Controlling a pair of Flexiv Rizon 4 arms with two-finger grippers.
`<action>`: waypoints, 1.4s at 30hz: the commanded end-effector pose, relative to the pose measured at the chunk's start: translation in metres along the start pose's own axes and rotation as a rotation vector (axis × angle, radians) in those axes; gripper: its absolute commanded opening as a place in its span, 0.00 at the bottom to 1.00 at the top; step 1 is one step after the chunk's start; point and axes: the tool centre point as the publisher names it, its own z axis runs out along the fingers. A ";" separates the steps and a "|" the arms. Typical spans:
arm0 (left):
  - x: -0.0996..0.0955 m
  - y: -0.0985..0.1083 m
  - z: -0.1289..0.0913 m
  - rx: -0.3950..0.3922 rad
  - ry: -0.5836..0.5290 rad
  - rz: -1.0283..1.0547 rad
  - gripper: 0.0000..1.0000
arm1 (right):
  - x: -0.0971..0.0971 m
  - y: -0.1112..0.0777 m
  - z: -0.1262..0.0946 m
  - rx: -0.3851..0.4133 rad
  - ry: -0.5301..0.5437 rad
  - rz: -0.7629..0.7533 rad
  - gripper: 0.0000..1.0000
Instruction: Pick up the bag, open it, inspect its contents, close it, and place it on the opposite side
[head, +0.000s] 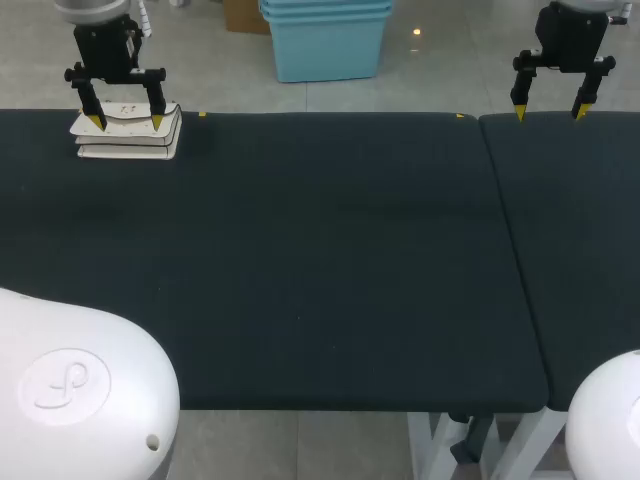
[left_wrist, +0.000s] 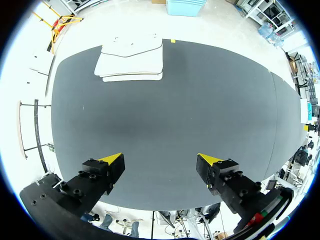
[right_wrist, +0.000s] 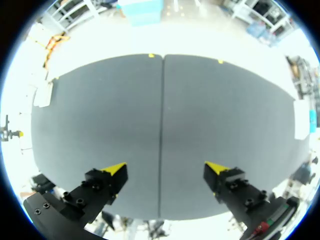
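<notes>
The bag (head: 128, 133) lies flat at the far left corner of the dark table (head: 300, 260). It is white and shows layered edges. In the head view the left gripper (head: 125, 121) appears right over it, its two yellow tips seeming to rest on the bag's top. The left wrist view corrects that: the bag sits well ahead of the fingers, apart from them, and only bare table shows between the widely spread jaws. This view also shows the bag's flap lying down over the front (a pointed outline like an envelope's), which the head view barely shows.

The right gripper (head: 549, 112) hangs at the far right edge of the table, its jaws spread just as wide with nothing between them. Its own wrist view shows the seam (right_wrist: 161, 130) between the two table sections running straight out ahead, roughly midway between its fingers. In the head view the same seam lies to the inner side of that gripper.

Two small yellow marks (head: 202, 115) sit on the table's far edge, one near the bag and one close to the seam. At the distant edge of the table the right wrist view has a small white patch (right_wrist: 43, 94), too small to tell whether it is the bag.
</notes>
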 end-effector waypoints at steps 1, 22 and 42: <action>0.000 0.000 -0.001 0.000 -0.002 -0.001 1.00 | 0.001 0.000 -0.001 0.003 -0.002 0.001 1.00; -0.006 0.001 0.001 -0.069 0.201 0.062 1.00 | 0.009 -0.001 0.000 -0.072 0.004 -0.099 1.00; -0.091 -0.018 0.007 -0.166 0.585 0.136 1.00 | 0.059 -0.040 0.027 -0.478 0.165 -0.816 1.00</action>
